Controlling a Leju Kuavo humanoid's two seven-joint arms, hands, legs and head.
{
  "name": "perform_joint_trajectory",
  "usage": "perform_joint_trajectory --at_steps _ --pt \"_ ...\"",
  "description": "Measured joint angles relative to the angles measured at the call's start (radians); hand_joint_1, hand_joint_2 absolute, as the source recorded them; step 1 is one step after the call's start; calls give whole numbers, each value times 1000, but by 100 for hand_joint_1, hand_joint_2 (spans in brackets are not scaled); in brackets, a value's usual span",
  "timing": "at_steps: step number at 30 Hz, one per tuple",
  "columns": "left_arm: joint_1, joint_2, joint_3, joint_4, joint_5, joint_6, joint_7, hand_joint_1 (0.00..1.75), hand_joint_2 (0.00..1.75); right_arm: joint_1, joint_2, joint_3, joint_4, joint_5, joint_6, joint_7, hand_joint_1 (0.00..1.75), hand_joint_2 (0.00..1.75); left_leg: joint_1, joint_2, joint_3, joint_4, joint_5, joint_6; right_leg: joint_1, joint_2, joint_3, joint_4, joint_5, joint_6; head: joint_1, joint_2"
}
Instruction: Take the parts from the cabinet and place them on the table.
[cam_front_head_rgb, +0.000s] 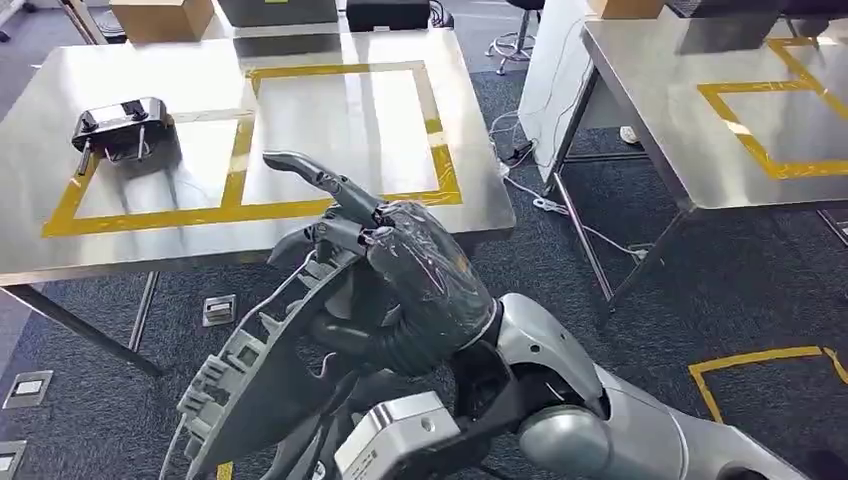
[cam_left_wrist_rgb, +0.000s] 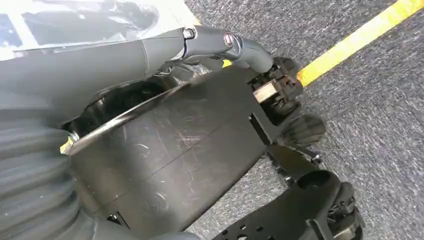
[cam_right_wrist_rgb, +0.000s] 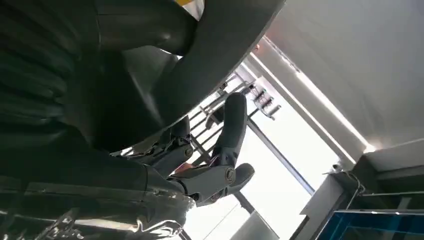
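Observation:
A big dark grey curved plastic part (cam_front_head_rgb: 270, 390) hangs low in front of me, short of the near edge of the steel table (cam_front_head_rgb: 330, 225). My right hand (cam_front_head_rgb: 400, 265) grips its upper rim, one finger stretched out toward the table; in the right wrist view the fingers (cam_right_wrist_rgb: 227, 150) curl round the part (cam_right_wrist_rgb: 150, 75). In the left wrist view my left hand (cam_left_wrist_rgb: 150, 55) holds the same part (cam_left_wrist_rgb: 170, 155), its thumb hooked over the edge. A smaller black part (cam_front_head_rgb: 120, 125) lies on the table over the far left corner of the left yellow-taped box.
Yellow tape (cam_front_head_rgb: 340, 205) marks two boxes on the table. A second steel table (cam_front_head_rgb: 700, 130) stands at the right, with cables (cam_front_head_rgb: 545, 200) on the carpet between them. Cardboard box (cam_front_head_rgb: 160, 18) and chairs stand behind. Floor sockets (cam_front_head_rgb: 218, 310) sit under the table's edge.

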Motion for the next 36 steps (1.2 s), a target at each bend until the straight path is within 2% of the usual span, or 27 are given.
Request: perform_joint_trajectory --at_steps 1,2,4,5,6,7,9,10,12,13,15,16,17,19,20,21,22,24,25,26,27,30,31,32,34,35,36 --pt "-1 0 0 0 0 0 0 0 175 -3 0 -1 0 0 -1 -1 175 175 3 -1 2 -3 0 4 -1 28 -22 43 -25 -1 3 0" --pt "-3 -1 0 0 -1 0 0 0 175 -3 0 -2 0 0 -1 0 175 175 3 -3 2 -3 0 5 -1 41 -58 115 -61 -1 9 0" --pt "-3 -3 0 0 -1 0 0 0 175 4 -1 -1 3 0 -1 0 175 175 2 -9 3 -2 -3 7 0 44 -146 274 -118 0 14 0" --pt "-2 -3 0 0 -1 0 1 0 175 5 -2 0 5 0 -1 0 175 175 1 -13 4 -1 -4 7 0 44 -170 306 -113 -1 14 0" --pt "-2 -2 0 0 -1 0 2 0 175 6 -2 0 6 0 -1 0 175 175 2 -18 7 0 -7 4 0 44 -166 283 -82 -3 14 0" --pt "-2 -3 0 0 -1 0 2 0 175 5 -3 0 6 0 -1 0 175 175 2 -23 12 1 -10 2 0 44 -141 220 -37 -6 15 0" --pt "-2 -4 0 -1 -1 0 2 0 175 3 -3 0 6 0 -1 0 175 175 2 -31 24 4 -22 -5 0 48 -62 35 66 -18 18 0" --pt "-2 -5 0 -2 -1 1 2 0 175 3 -3 0 6 0 -1 0 175 175 -2 -31 24 4 -25 -12 6 56 -44 12 45 -23 16 0" --pt "-3 -4 0 -3 -1 0 3 0 175 2 -2 -1 8 0 -1 0 175 175 2 -34 22 4 -27 -24 9 54 -41 -4 41 -28 13 0" --pt "-2 -4 0 -4 -1 0 3 0 175 2 -2 -2 8 0 -1 0 175 175 4 -34 24 0 -29 -31 11 54 -41 -2 36 -35 15 0" --pt "-3 -3 0 -5 -2 0 3 0 175 1 2 -5 8 0 -1 0 175 175 4 -31 23 2 -40 -42 0 52 -26 -18 38 -42 14 0" --pt "-4 -3 0 -6 -6 0 3 0 175 -1 3 -6 9 1 -1 0 175 175 3 -25 17 33 -54 -47 0 49 -15 -22 34 -48 6 0" --pt "-5 -3 0 -6 -6 -2 3 0 175 -7 3 -6 9 3 -1 3 175 175 5 -24 -16 105 -86 -51 0 45 -8 -22 29 -55 -1 0" --pt "-3 -2 0 -6 -11 -1 0 0 175 -9 3 -5 13 6 0 13 175 175 8 -24 -102 267 -140 -56 1 42 4 -22 17 -56 -5 0" --pt "-8 -2 1 -7 -11 0 0 0 175 -9 3 -5 14 10 1 19 175 175 8 -24 -128 305 -138 -60 1 41 11 -21 11 -55 -6 0" --pt "-10 0 1 -7 -11 -1 0 0 175 -10 3 -5 16 14 2 24 175 175 10 -24 -132 297 -111 -61 0 40 19 -19 4 -53 -7 0" --pt "-9 0 1 -7 -12 -1 0 0 175 -14 3 -6 17 16 2 29 175 175 12 -23 -118 250 -62 -62 -1 41 29 -17 -5 -50 -8 0" --pt "-5 1 1 -7 -16 -2 3 0 175 -29 3 -9 18 17 3 49 175 175 18 -14 -61 78 51 -64 -5 41 51 -4 -31 -40 -10 0" --pt "-3 -1 0 -8 -16 -3 3 0 175 -38 3 -10 20 17 5 60 175 175 10 -10 -52 86 30 -63 1 41 51 -5 -38 -31 -12 0" --pt "-4 -1 1 -8 -16 -4 3 0 175 -49 3 -13 21 16 8 69 175 175 8 -12 -37 61 23 -54 2 42 49 5 -42 -25 -16 0" --pt "-5 -1 1 -8 -16 -6 5 0 175 -62 2 -16 22 14 11 80 175 175 8 -13 -31 42 -4 -41 3 40 39 6 -41 -21 -16 0" --pt "-5 -3 1 -9 -16 -6 5 0 175 -92 2 -24 27 11 19 107 175 175 14 -20 -33 42 -10 -22 1 35 35 6 -53 -8 -5 0" --pt "-6 -3 1 -8 -17 -6 5 0 175 -104 2 -27 29 10 21 113 175 175 14 -21 -30 42 -13 -16 0 39 23 38 -63 -6 -3 0" --pt "-8 -3 1 -9 -17 -8 5 0 175 -116 1 -31 31 2 22 120 175 175 13 -21 -28 42 -16 -11 1 40 -12 100 -85 -5 3 0" --pt "-9 -4 1 -9 -18 -18 5 0 175 -132 0 -37 37 -5 23 132 175 175 10 -21 -25 42 -22 -3 1 40 -117 263 -135 -3 9 0" --pt "-8 -3 1 -9 -18 -21 5 0 175 -137 -1 -38 42 -7 26 137 175 175 7 -21 -22 42 -26 -1 1 40 -163 322 -138 -4 11 0" --pt "-8 -3 1 -9 -19 -22 5 0 175 -140 -3 -38 47 -9 28 142 175 175 4 -24 -17 42 -30 1 3 40 -182 326 -114 -9 13 0"
